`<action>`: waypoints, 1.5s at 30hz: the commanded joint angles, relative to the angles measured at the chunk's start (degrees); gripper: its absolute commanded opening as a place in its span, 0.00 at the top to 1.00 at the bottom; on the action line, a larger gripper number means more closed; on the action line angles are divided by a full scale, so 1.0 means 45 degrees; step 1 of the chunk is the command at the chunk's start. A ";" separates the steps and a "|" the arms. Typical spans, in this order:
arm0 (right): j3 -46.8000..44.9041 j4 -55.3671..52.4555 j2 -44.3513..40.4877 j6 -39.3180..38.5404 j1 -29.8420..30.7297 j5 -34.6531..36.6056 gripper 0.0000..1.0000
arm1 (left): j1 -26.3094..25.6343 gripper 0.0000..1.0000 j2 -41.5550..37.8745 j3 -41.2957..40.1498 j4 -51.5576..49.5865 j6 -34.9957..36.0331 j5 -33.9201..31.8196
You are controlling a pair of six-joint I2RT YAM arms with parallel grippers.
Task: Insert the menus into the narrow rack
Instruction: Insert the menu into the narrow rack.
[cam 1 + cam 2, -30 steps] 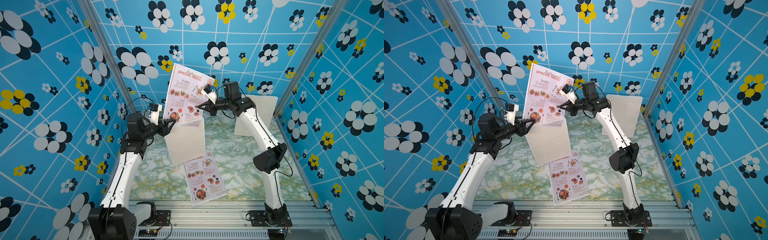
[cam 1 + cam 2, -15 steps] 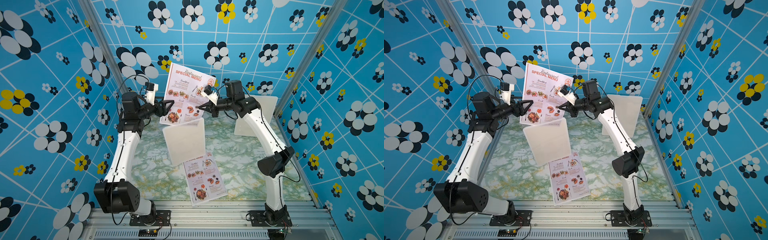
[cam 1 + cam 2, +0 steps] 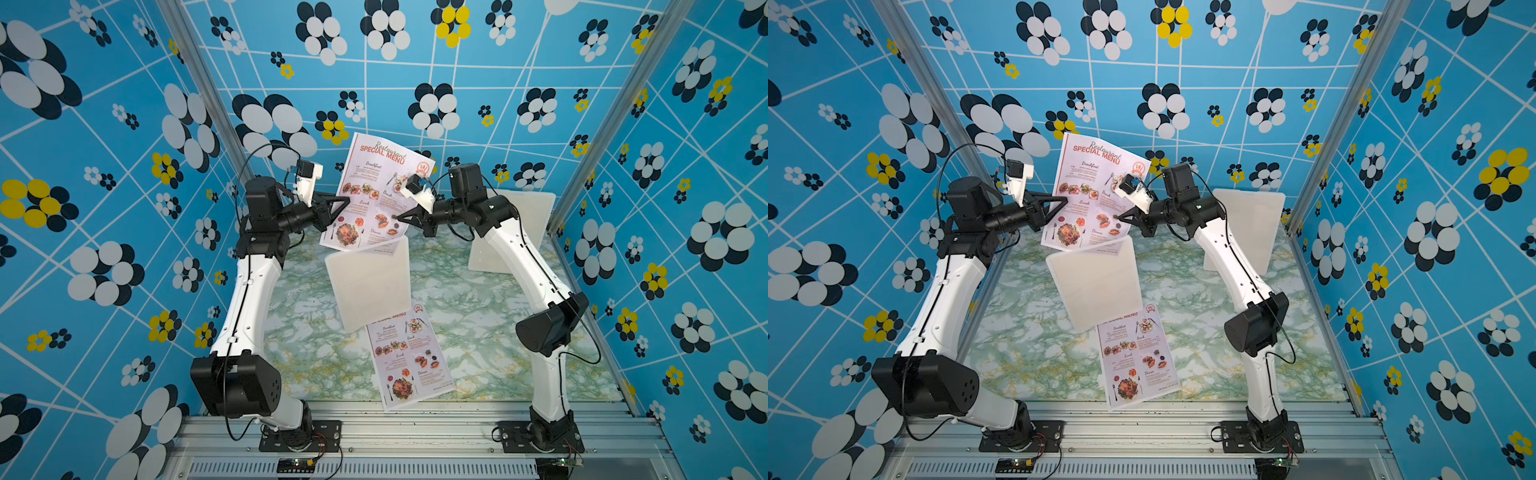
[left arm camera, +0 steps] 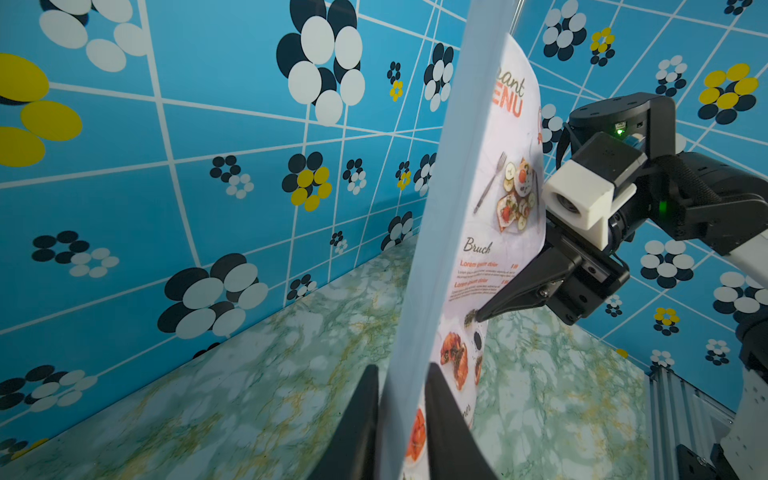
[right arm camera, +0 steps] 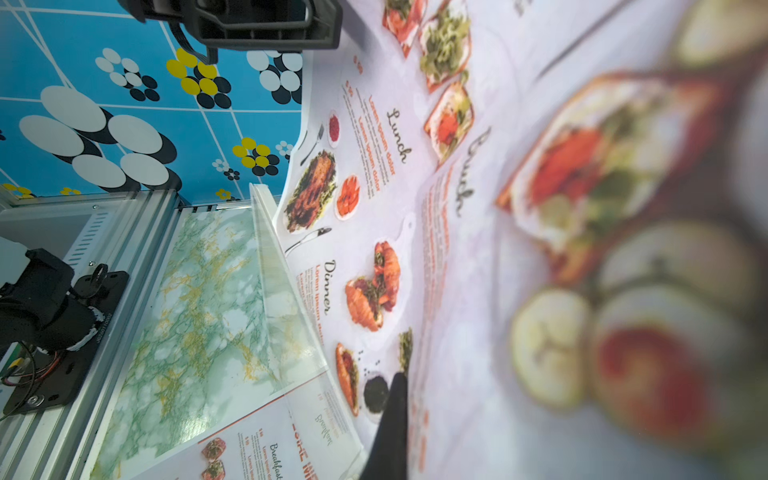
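Note:
One menu hangs upright in the air, pale pink with a red heading and food photos. My left gripper is closing on its left edge, a black finger on each face. My right gripper is shut on the right edge, and only one finger shows. The sheet's lower edge meets the top of the narrow rack, a translucent white stand at mid-table. Whether it has entered the slot I cannot tell. A second menu lies flat in front of the rack.
A second white upright panel stands at the back right, behind my right arm. The green marbled table is closed in by blue flowered walls on three sides. An aluminium rail carrying both arm bases runs along the front.
My left gripper rose from beside the rack to the held menu's left edge, stood open there, then began to close on it. The right gripper kept its grip, and the menu turned slightly.

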 commanded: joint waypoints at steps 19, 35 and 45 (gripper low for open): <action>0.0882 0.0057 0.0174 0.0308 0.0082 0.0906 0.91 | -0.0365 1.00 -0.1139 -0.1749 0.0022 -0.0128 -0.0033; 0.0790 0.0069 0.0328 0.0757 -0.0106 0.0738 0.73 | -0.0556 1.00 -0.1381 -0.1482 0.0702 -0.2090 -0.0288; -0.0562 0.0646 -0.0127 0.1055 -0.0209 0.0264 0.56 | -0.0863 1.00 -0.1651 -0.1481 0.0608 -0.2746 -0.0574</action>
